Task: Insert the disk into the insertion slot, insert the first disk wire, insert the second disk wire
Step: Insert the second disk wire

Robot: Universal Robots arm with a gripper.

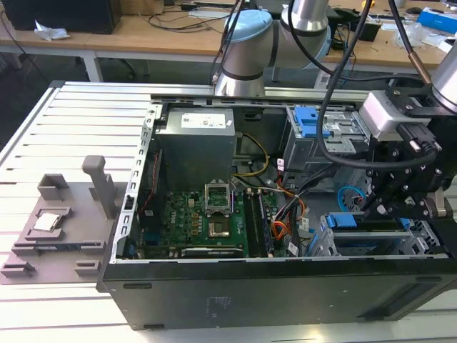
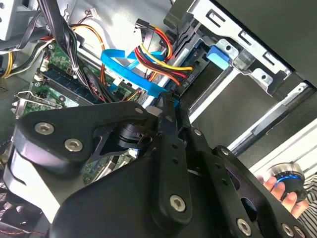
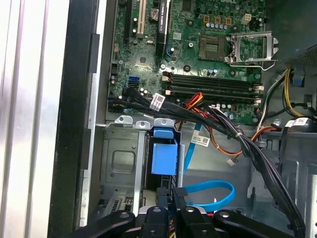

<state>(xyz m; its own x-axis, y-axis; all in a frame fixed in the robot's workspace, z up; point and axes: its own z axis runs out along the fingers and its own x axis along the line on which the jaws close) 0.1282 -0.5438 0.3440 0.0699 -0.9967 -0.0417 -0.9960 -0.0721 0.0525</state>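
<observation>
Hanging over the silver insertion slot (image 1: pixel 371 239), the claw (image 1: pixel 391 204) has fingers that are nearly closed. In both wrist views the second disk wire (image 3: pixel 210 194) loops just beside the disk's blue caddy (image 3: pixel 164 157), already seated in the slot.

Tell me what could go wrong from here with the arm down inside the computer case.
The end effector sits right by the light-blue cable and the orange-red-black wire bundle; a sideways move could snag or tug them. The black cables draped over the motherboard could also catch on the linkage. Fingertips show near the case edge, so a pinch is possible.
</observation>
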